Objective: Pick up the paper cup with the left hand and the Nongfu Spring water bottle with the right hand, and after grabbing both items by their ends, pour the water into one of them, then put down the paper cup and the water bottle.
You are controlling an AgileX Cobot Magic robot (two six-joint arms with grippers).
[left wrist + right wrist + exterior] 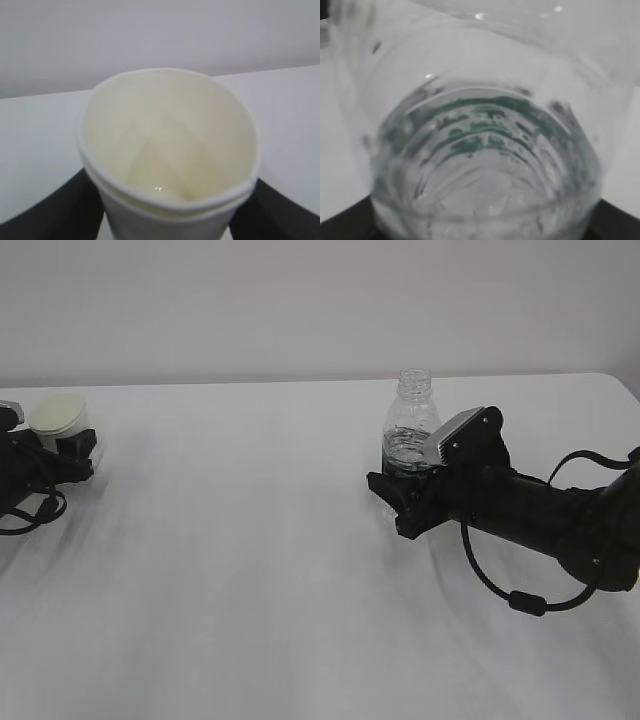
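Paper cup point(58, 416) stands upright at the far left of the white tabletop point(250, 570), the left gripper point(72, 452) closing round its lower part; the cup's rim looks slightly squeezed in the left wrist view. Well apart to the right, the uncapped Nongfu Spring water bottle point(411, 420) stands upright, the right gripper point(392, 492) clamped on its base.

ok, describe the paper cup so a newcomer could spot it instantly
Start at the white table and go to its far left edge. There the left hand has its fingers either side of the paper cup: short, white, cream inside, opaque, unlike the taller clear bottle at the right.
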